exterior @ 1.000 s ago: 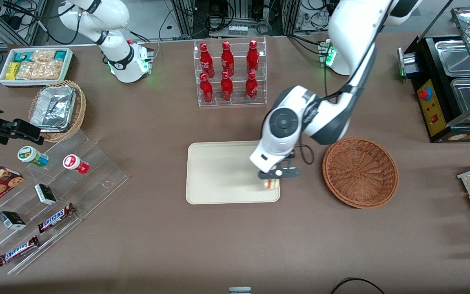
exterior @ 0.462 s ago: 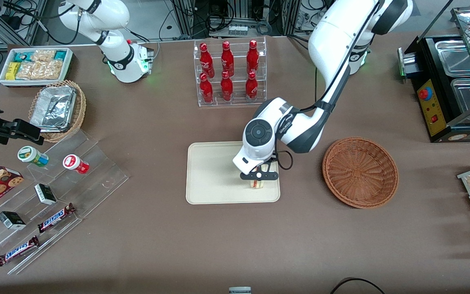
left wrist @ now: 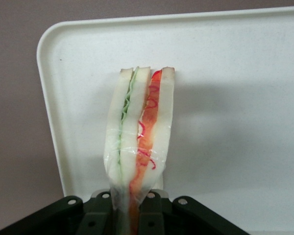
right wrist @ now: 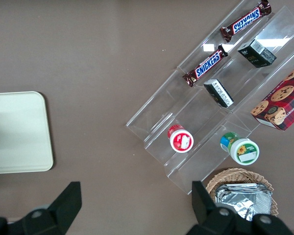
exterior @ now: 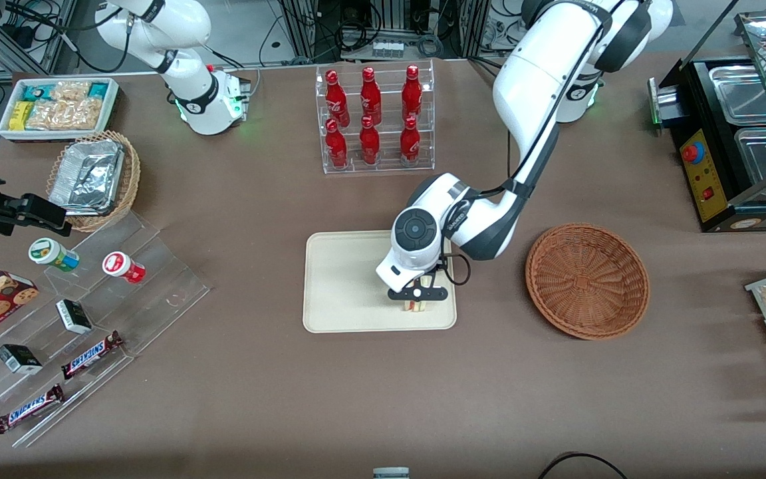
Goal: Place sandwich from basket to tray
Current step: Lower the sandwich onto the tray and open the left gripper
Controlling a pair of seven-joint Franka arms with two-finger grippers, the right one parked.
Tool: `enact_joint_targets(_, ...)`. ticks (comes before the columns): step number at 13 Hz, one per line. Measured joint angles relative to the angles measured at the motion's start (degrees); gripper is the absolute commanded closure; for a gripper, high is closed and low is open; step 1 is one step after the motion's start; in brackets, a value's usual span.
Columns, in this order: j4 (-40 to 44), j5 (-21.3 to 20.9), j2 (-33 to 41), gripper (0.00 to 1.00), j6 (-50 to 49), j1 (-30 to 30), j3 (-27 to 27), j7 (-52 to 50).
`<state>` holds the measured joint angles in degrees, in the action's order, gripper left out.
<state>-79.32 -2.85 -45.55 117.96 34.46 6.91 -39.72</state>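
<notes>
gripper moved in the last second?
Yes. The gripper, shut on the sandwich, has shifted away from the basket, from the tray edge nearest it toward the tray's middle.

The sandwich (left wrist: 139,142) is pale soft bread under thin glossy film; the tray (exterior: 343,279) looks like smooth matt cream plastic; the basket (exterior: 587,280) is rough reddish-brown woven wicker; the gripper (exterior: 417,297), over the tray and clamped on the sandwich, has matt black jaws; the desk (exterior: 383,392) is dull matt brown; the bottle rack (exterior: 376,120) is clear glossy acrylic
</notes>
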Motion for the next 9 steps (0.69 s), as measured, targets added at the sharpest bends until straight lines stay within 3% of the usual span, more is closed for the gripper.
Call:
enact_joint_targets(1, 0.1, 0.0, -0.4, 0.28, 0.4, 0.0, 0.0, -0.1)
enact_joint_targets(2, 0.2, 0.0, -0.5, 0.00, 0.5, 0.0, 0.0, -0.2)
enact_joint_targets(9, 1.6, -0.1, -0.5, 0.00, 0.6, 0.0, -0.5, -2.4)
